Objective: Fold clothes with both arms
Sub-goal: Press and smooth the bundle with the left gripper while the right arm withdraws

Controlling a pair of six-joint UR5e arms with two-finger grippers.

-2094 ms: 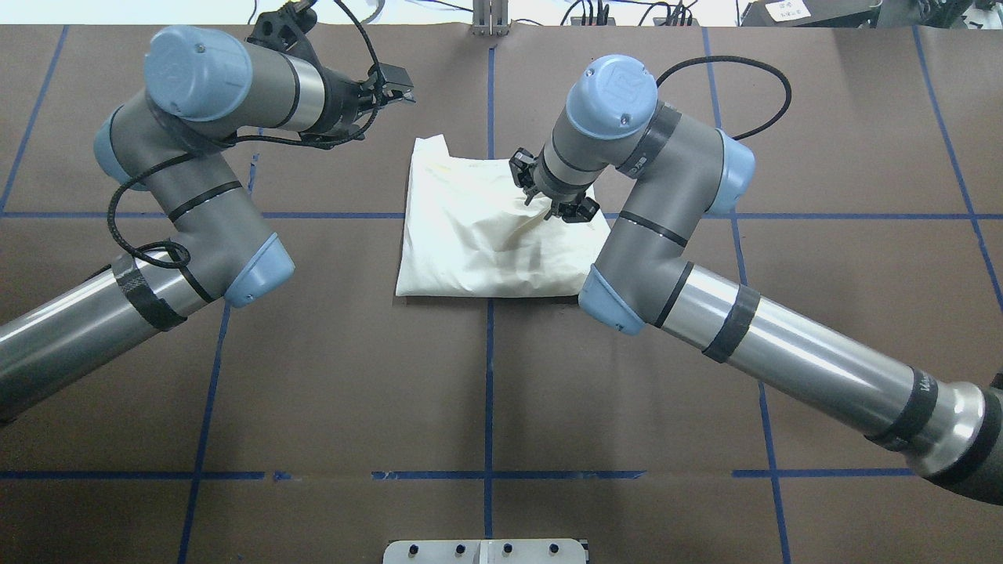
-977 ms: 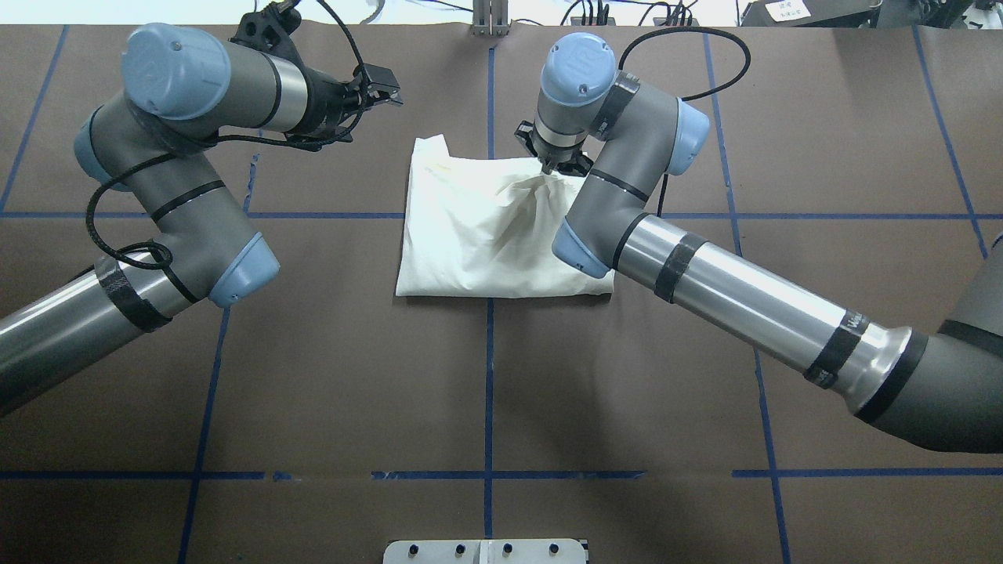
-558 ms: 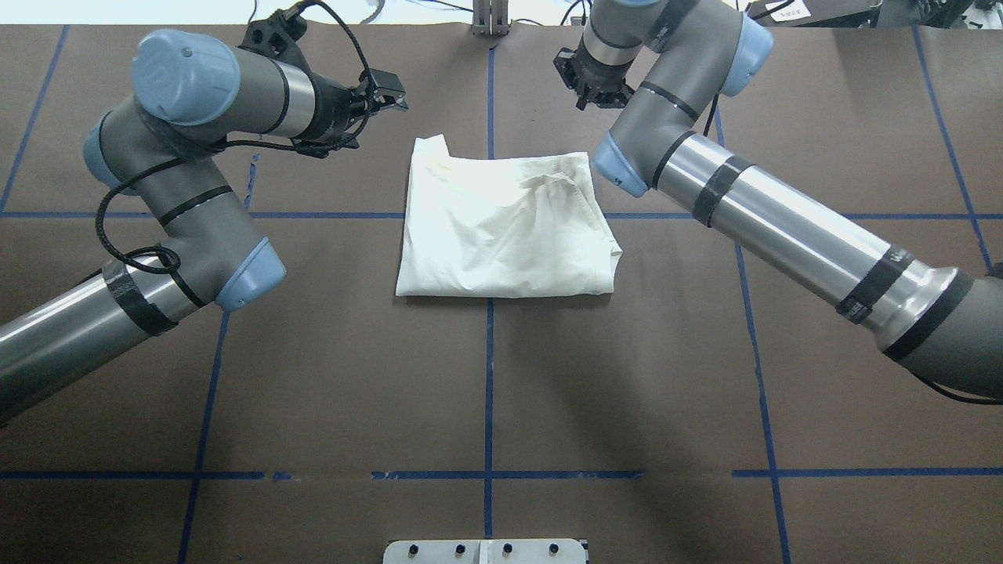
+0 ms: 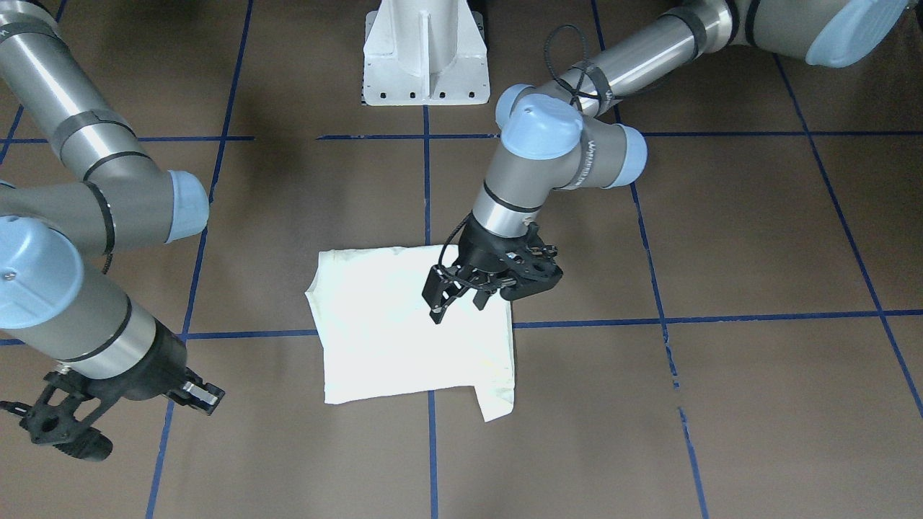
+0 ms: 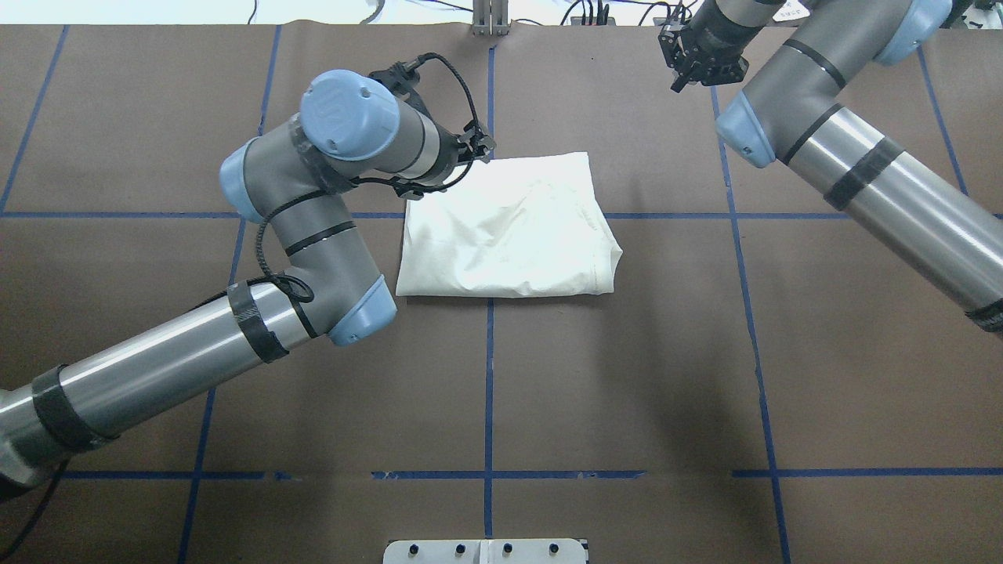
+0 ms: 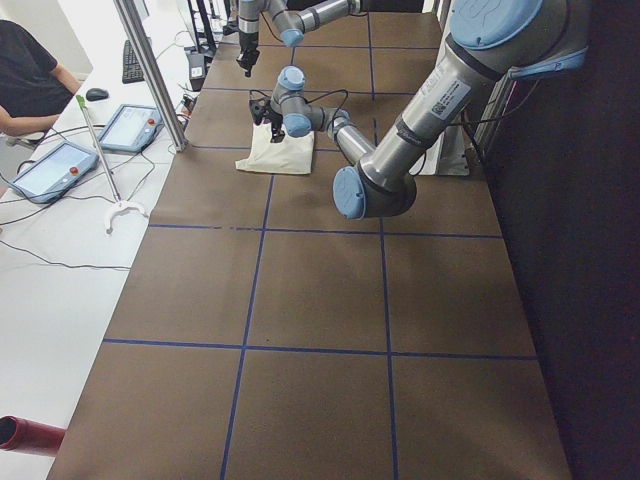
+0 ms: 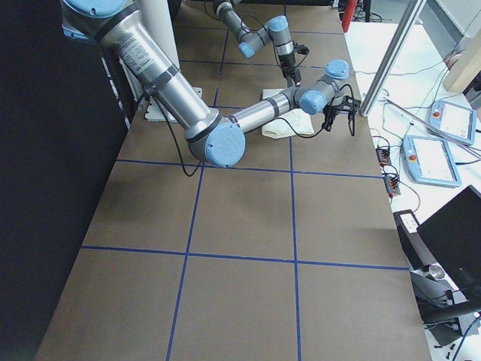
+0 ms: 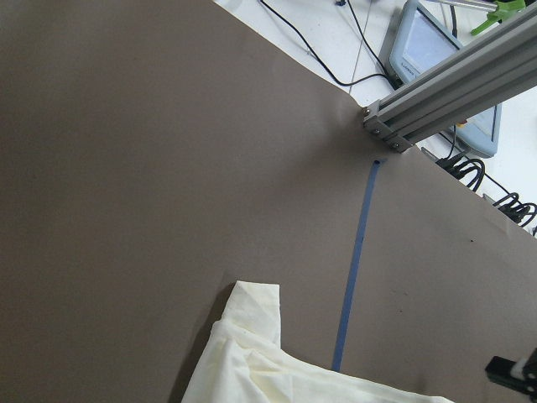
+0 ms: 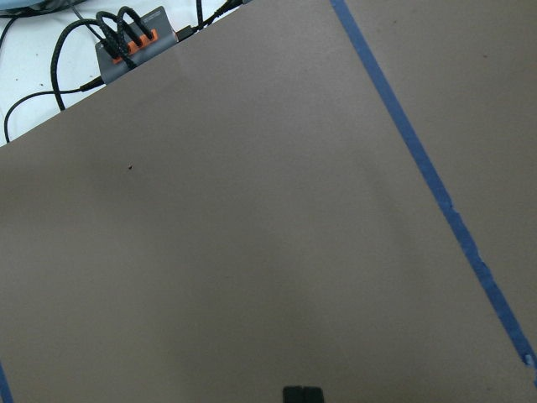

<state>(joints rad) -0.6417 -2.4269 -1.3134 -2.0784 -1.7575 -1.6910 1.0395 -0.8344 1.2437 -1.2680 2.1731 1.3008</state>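
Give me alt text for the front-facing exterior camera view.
A folded cream shirt lies on a brown table gridded with blue tape, with the open left pincer poised over it. The right pincer is off the cloth at the view's lower left.

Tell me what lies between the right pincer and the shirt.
Between right pincer and shirt lies only bare brown table cover, as the overhead view shows.

Left arm overhangs the shirt's far left corner.
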